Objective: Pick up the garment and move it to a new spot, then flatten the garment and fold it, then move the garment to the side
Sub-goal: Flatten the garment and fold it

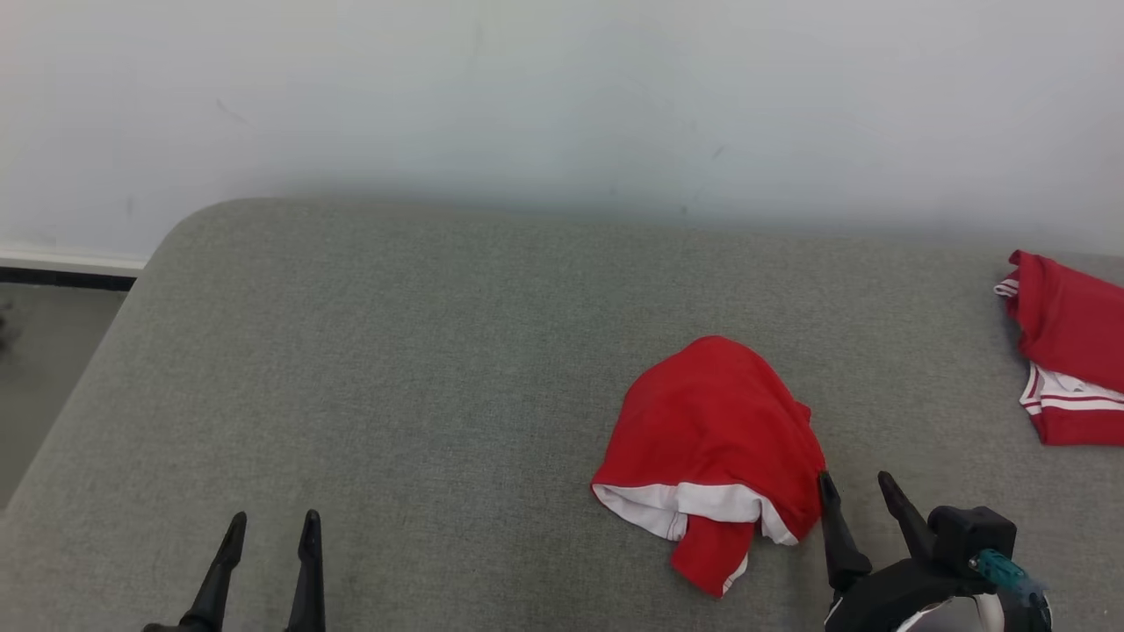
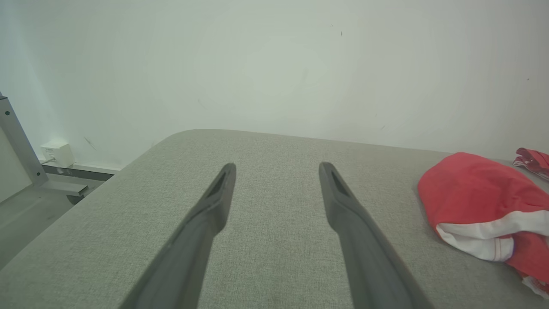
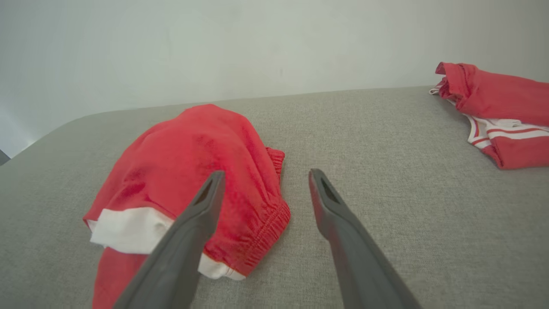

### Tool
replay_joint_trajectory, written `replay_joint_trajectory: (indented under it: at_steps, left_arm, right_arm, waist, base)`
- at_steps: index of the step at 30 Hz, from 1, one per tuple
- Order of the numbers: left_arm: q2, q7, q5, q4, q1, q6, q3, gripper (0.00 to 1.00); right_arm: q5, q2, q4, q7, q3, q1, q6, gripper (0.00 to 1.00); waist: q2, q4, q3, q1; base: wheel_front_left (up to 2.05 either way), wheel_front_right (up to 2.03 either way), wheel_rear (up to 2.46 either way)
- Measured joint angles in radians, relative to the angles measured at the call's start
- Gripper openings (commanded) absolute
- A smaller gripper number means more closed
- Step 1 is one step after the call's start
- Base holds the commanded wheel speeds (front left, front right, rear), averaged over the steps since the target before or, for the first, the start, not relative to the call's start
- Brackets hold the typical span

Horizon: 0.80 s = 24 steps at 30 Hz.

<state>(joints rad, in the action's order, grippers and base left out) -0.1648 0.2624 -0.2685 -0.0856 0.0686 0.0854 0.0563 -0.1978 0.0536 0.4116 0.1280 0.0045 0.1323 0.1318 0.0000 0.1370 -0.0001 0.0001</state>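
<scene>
The garment (image 1: 713, 430) is a crumpled red piece with a white lining edge, lying bunched on the grey padded surface (image 1: 421, 369) right of centre; it shows too in the left wrist view (image 2: 480, 197) and the right wrist view (image 3: 193, 171). My right gripper (image 1: 859, 491) stands open just right of its elastic hem, one finger close beside the cloth, nothing between the fingers. In the right wrist view that gripper (image 3: 265, 175) frames the hem's right edge. My left gripper (image 1: 272, 522) is open at the lower left, well away from the garment, over bare surface (image 2: 278, 168).
A second red garment (image 1: 1067, 342) with white stripes lies at the far right edge, also in the right wrist view (image 3: 497, 107). A pale wall (image 1: 562, 96) backs the surface. The surface's rounded left corner drops to the floor (image 1: 44, 369).
</scene>
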Motion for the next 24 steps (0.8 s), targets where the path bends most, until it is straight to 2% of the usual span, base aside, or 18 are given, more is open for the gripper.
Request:
replay_joint_trajectory:
  at_steps: [8, 13, 14, 15, 16, 22, 24]
  left_arm:
    - [0.007, 0.000, 0.003, -0.019, -0.034, 0.010, 0.003, 1.00]
    - [0.012, 0.000, 0.005, -0.027, -0.048, 0.013, 0.003, 1.00]
    - [0.014, 0.000, 0.005, -0.028, -0.050, 0.013, 0.003, 1.00]
    - [0.015, 0.000, 0.008, -0.030, -0.050, 0.013, 0.003, 1.00]
    - [0.016, 0.000, 0.012, -0.031, -0.050, 0.018, 0.003, 1.00]
    - [0.023, 0.000, 0.016, -0.035, -0.053, 0.019, -0.004, 1.00]
    - [0.026, 0.000, 0.020, -0.035, -0.051, 0.019, -0.009, 1.00]
  right_arm:
    - [-0.001, 0.000, 0.224, 0.026, -0.030, 0.081, 0.000, 1.00]
    - [-0.032, -0.001, 0.341, 0.037, -0.005, 0.120, 0.000, 1.00]
    - [-0.045, -0.002, 0.360, 0.042, 0.005, 0.126, 0.000, 0.65]
    - [-0.055, -0.002, 0.375, 0.048, 0.013, 0.135, 0.000, 0.22]
    - [-0.065, -0.001, 0.387, 0.050, 0.022, 0.143, 0.000, 0.00]
    - [-0.101, 0.000, 0.435, 0.094, 0.049, 0.181, 0.000, 0.00]
    - [-0.101, 0.019, 0.434, 0.107, 0.046, 0.189, 0.000, 0.00]
  waist:
    - [0.0000, 0.053, 0.035, 0.0000]
    - [0.0000, 0.079, 0.054, 0.0000]
    - [0.0000, 0.083, 0.057, 0.0000]
    - [0.0000, 0.086, 0.059, 0.0000]
    - [0.0000, 0.088, 0.062, 0.0000]
    - [0.0000, 0.083, 0.062, 0.0000]
    - [0.0000, 0.075, 0.058, 0.0000]
  base:
    - [0.00, 0.00, 0.00]
    - [0.00, 0.00, 0.00]
    - [0.00, 0.00, 0.00]
    - [0.00, 0.00, 0.00]
    - [0.00, 0.00, 0.00]
    - [0.00, 0.00, 0.00]
    - [0.00, 0.00, 0.00]
